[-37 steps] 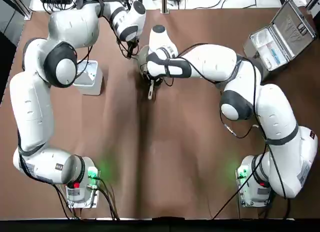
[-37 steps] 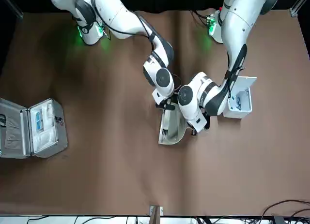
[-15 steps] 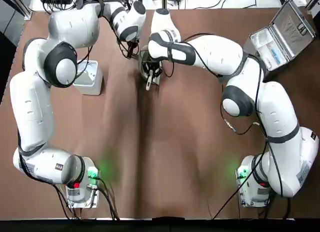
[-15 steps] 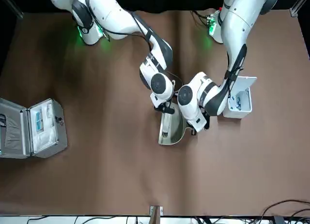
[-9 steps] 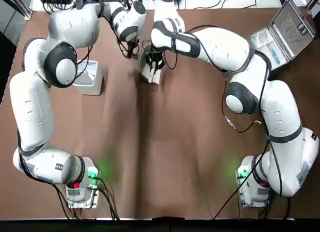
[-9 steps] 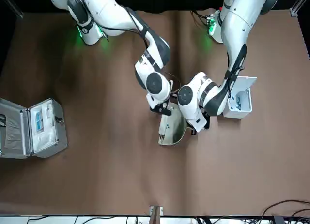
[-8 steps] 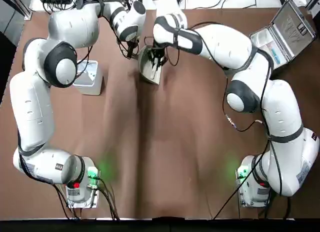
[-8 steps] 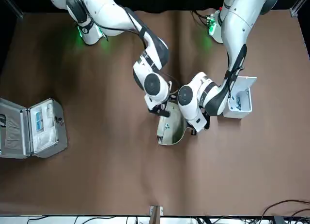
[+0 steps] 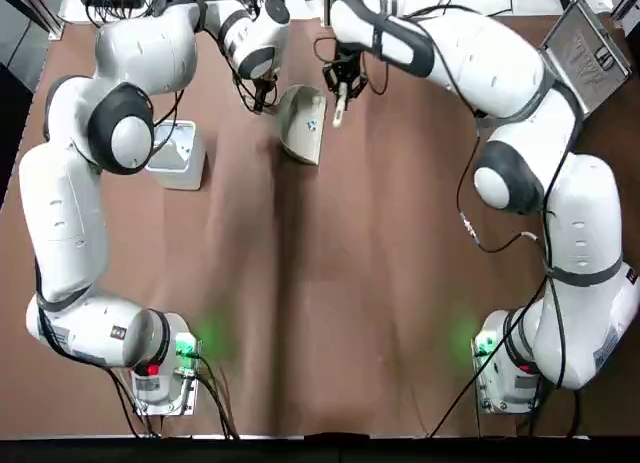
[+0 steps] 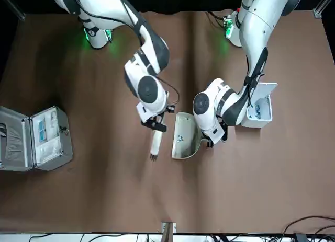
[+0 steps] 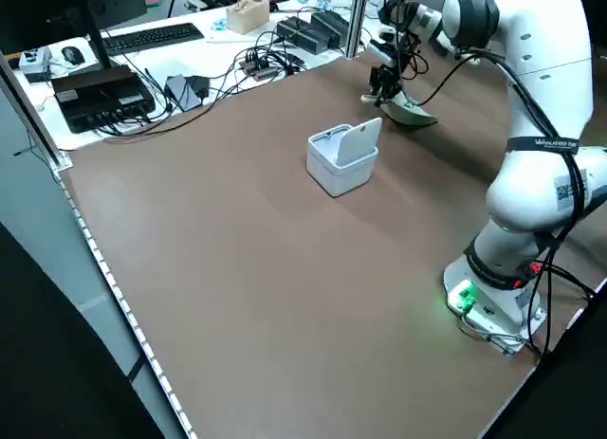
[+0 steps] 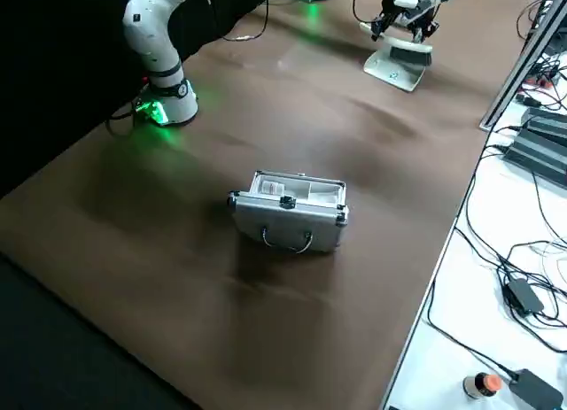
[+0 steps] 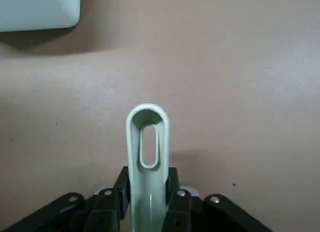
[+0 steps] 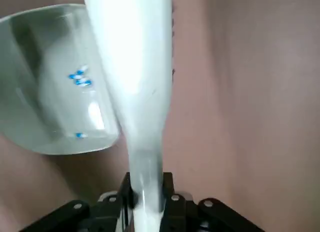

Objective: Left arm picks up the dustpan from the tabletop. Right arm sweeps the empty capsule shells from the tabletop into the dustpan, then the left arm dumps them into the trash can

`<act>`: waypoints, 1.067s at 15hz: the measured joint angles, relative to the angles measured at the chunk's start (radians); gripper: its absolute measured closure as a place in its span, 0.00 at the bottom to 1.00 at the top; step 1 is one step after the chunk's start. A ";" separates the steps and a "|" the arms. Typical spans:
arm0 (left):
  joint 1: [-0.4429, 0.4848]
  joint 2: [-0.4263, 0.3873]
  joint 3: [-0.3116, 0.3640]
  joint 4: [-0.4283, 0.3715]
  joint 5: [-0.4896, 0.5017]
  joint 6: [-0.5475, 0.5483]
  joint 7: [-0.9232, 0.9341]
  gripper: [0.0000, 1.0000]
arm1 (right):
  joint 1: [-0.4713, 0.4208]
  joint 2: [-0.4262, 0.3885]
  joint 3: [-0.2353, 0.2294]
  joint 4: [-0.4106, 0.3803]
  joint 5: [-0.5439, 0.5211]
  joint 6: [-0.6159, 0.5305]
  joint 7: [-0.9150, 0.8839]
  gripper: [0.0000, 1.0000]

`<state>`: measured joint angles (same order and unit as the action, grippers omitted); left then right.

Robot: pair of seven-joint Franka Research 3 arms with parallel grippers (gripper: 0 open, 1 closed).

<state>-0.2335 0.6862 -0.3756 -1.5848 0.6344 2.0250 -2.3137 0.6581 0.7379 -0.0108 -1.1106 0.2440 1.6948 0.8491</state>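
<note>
Left wrist view shows your left gripper (image 13: 148,194) pinching the likely light, stiff dustpan (image 13: 148,202) by its handle, the best hold.

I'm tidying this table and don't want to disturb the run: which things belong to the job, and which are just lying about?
Job:
- dustpan, in the left gripper
- brush, in the right gripper
- capsule shells, in the dustpan
- trash can

Lying about:
- silver case
- keyboard
- mouse

Two robot arms (image 9: 78,213), one dustpan (image 10: 184,140)
</note>
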 joint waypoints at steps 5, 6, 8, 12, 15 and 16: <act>0.025 0.000 -0.002 0.009 -0.035 0.000 0.043 0.67 | -0.119 -0.164 0.000 -0.268 0.001 -0.005 -0.205 0.74; 0.031 0.000 -0.002 0.011 -0.059 0.001 0.064 0.67 | -0.140 -0.206 0.000 -0.330 0.004 -0.007 -0.247 0.74; 0.043 0.000 -0.003 0.017 -0.111 0.005 0.108 0.67 | -0.178 -0.288 0.000 -0.454 0.007 -0.017 -0.336 0.74; 0.068 -0.001 -0.016 0.049 -0.237 0.009 0.236 0.67 | -0.248 -0.450 -0.001 -0.691 0.007 -0.020 -0.496 0.74; 0.106 -0.004 -0.035 0.081 -0.294 0.009 0.302 0.67 | -0.305 -0.537 -0.001 -0.839 0.007 -0.015 -0.612 0.74; 0.127 -0.006 -0.048 0.088 -0.306 0.009 0.322 0.67 | -0.321 -0.559 -0.002 -0.889 0.007 -0.005 -0.641 0.74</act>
<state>-0.1069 0.6803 -0.4240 -1.4970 0.3283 2.0338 -1.9917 0.3375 0.1790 -0.0124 -1.9996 0.2510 1.6898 0.2079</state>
